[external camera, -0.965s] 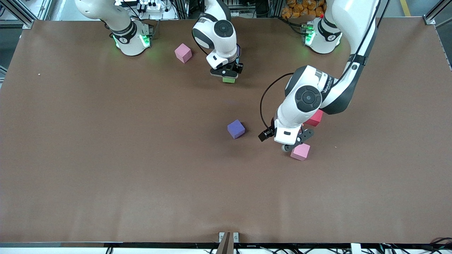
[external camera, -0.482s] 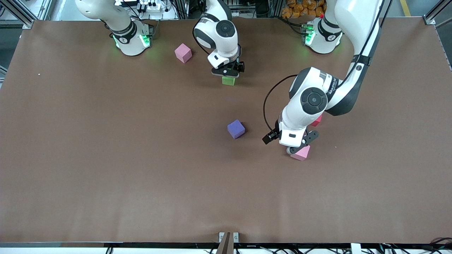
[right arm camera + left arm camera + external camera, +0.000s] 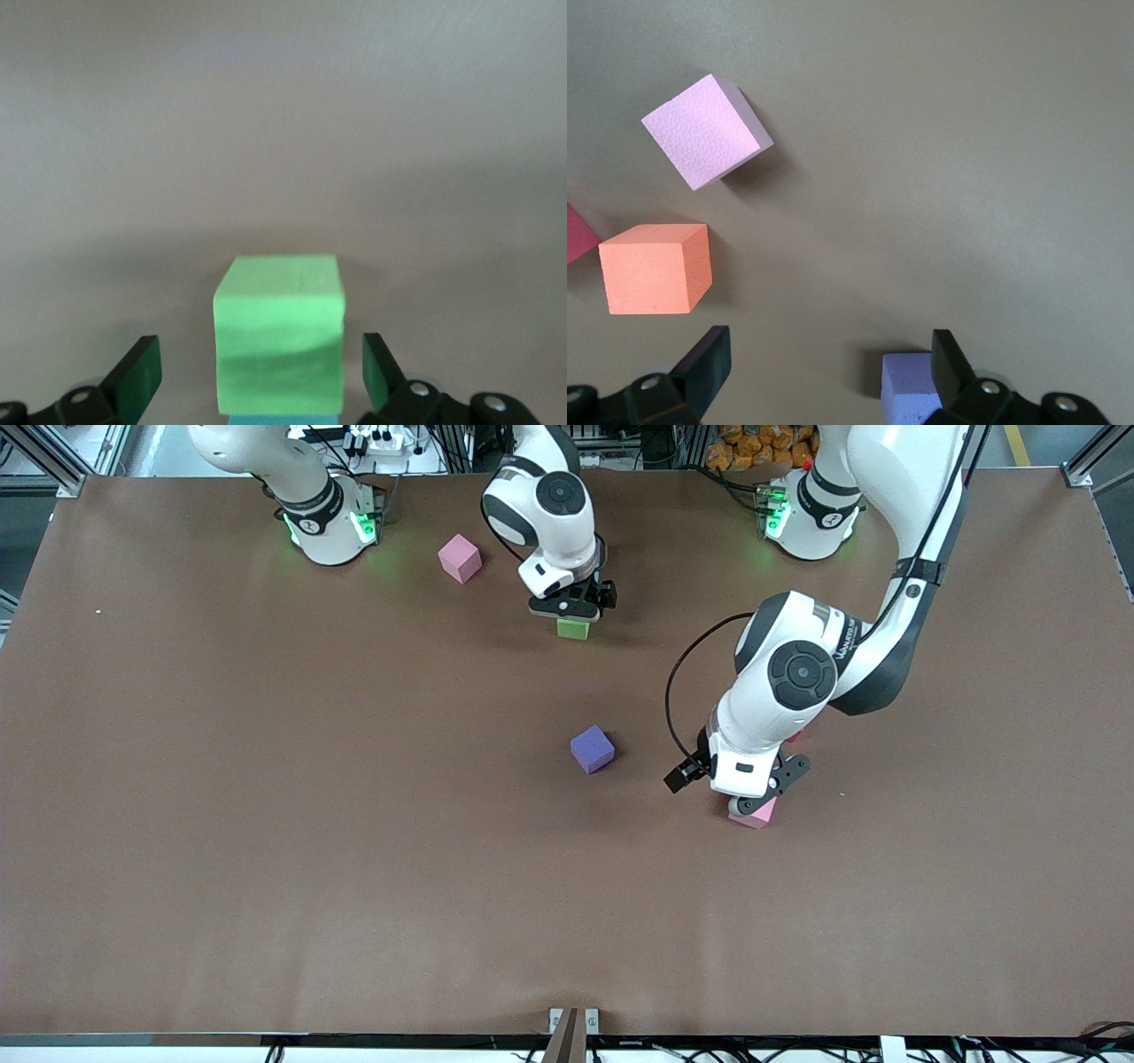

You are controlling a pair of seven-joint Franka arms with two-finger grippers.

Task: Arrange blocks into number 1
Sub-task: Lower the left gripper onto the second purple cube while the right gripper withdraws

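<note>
Jaws spread on both — right gripper (image 3: 573, 613) over green block (image 3: 573, 629), left gripper (image 3: 754, 797) over bare table.

Front view: even, bright overhead light, no hard glare; brown table (image 3: 266, 824) shows faint paler sheen bands nr the camera edge. Short soft shadows under the purple block (image 3: 592, 748) and both arms. Green LED glow spills on the table at each base. Left wrist view: sharp, pink block (image 3: 706, 131) and orange block (image 3: 655, 268) cast small dark shadows. Right wrist view: dimmer, greyer; green block (image 3: 278, 346) slightly soft, broad diffuse shadow around it.
</note>
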